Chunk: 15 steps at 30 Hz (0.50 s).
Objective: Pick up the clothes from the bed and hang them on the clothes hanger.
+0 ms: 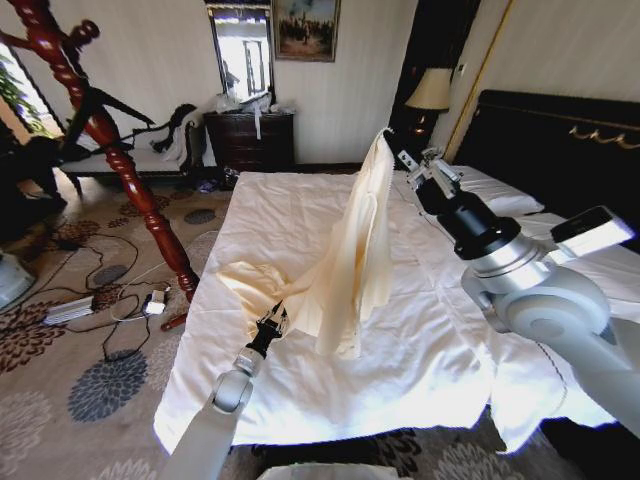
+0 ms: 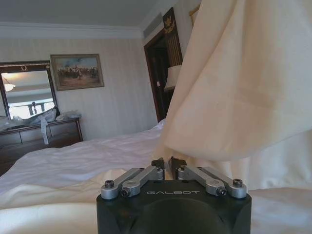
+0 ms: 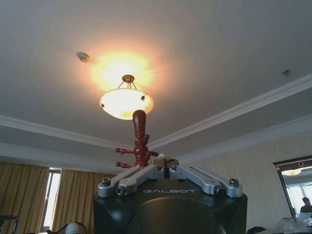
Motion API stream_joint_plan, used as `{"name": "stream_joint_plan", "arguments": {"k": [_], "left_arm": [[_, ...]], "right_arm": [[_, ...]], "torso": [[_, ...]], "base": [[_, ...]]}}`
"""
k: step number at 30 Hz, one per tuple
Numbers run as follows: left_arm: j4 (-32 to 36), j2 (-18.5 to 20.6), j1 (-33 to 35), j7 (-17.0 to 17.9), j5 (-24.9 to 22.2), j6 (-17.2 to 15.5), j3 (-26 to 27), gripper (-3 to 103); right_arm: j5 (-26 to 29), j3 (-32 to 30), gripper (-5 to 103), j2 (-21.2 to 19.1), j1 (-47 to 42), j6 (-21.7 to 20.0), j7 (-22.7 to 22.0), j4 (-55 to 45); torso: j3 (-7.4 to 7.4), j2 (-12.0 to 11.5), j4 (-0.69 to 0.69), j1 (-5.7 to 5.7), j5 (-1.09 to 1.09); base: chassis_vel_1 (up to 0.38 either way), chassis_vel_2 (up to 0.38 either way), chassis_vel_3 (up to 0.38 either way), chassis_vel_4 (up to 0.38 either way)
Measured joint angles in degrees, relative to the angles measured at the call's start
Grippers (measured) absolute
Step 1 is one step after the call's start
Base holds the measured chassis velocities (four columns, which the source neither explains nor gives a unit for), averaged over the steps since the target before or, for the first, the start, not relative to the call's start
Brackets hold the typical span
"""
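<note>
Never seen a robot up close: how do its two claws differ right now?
The right gripper is raised high, holding the cream top by its upper edge; the left gripper sits low near the bed, closing on a lower fold. Only the right is shut on the top.

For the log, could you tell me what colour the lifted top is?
Pale cream-yellow top, clearest in the head view.

This is a bedroom, likely in a hotel or a furnished home. A wide bed (image 1: pixel 300 215) with white sheets and a dark headboard (image 1: pixel 560 140) stands on patterned carpet (image 1: pixel 100 390). A dark wooden dresser (image 1: pixel 250 140) with a mirror (image 1: pixel 243 50), a framed painting (image 1: pixel 305 28), a bedside lamp (image 1: pixel 430 92) and a glowing ceiling light (image 3: pixel 126 101) complete it.
</note>
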<state>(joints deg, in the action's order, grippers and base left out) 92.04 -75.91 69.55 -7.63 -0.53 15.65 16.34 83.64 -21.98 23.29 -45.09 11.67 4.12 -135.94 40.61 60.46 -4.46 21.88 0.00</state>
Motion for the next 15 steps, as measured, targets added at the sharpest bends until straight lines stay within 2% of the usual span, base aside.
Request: {"name": "stream_joint_plan", "arguments": {"k": [2,3,10,12,13,14,15], "left_arm": [[0.0,0.0,0.2,0.0,0.0,0.0,0.0,3],[0.0,0.0,0.3,0.0,0.0,0.0,0.0,1],[0.1,0.4,1.0,0.0,0.0,0.0,0.3,0],[0.1,0.4,1.1,-0.1,0.0,0.1,0.4,10],[0.2,0.3,1.3,-0.1,0.0,0.2,0.4,10],[0.2,0.1,1.4,-0.2,0.0,0.2,0.4,21],[0.2,0.0,1.5,-0.2,0.0,0.2,0.4,21]], "right_arm": [[0.1,0.0,0,-0.1,0.0,0.0,0.0,-0.1],[0.1,-0.1,0,-0.1,0.0,0.1,-0.1,-0.2],[0.3,-0.4,0,-0.2,0.1,0.2,-0.1,-0.5],[0.3,-0.4,0,-0.2,0.0,0.2,-0.1,-0.6],[0.3,-0.4,0,-0.2,0.0,0.2,-0.1,-0.6],[0.3,-0.4,0,-0.3,0.1,0.2,-0.1,-0.7],[0.3,-0.4,0,-0.3,0.1,0.2,-0.1,-0.7]], "torso": [[0.0,0.0,0.0,0.0,0.0],[0.0,0.0,0.0,0.0,0.0],[0.0,0.0,0.0,0.0,0.0],[0.0,0.0,0.0,0.0,0.0],[0.0,0.0,0.0,0.0,0.0],[0.0,0.0,0.0,0.0,0.0],[0.0,0.0,0.0,0.0,0.0]], "base": [[0.0,0.0,0.0,0.0],[0.0,0.0,0.0,0.0],[0.0,0.0,0.0,0.0],[0.0,0.0,0.0,0.0],[0.0,0.0,0.0,0.0],[0.0,0.0,0.0,0.0],[0.0,0.0,0.0,0.0]]}}
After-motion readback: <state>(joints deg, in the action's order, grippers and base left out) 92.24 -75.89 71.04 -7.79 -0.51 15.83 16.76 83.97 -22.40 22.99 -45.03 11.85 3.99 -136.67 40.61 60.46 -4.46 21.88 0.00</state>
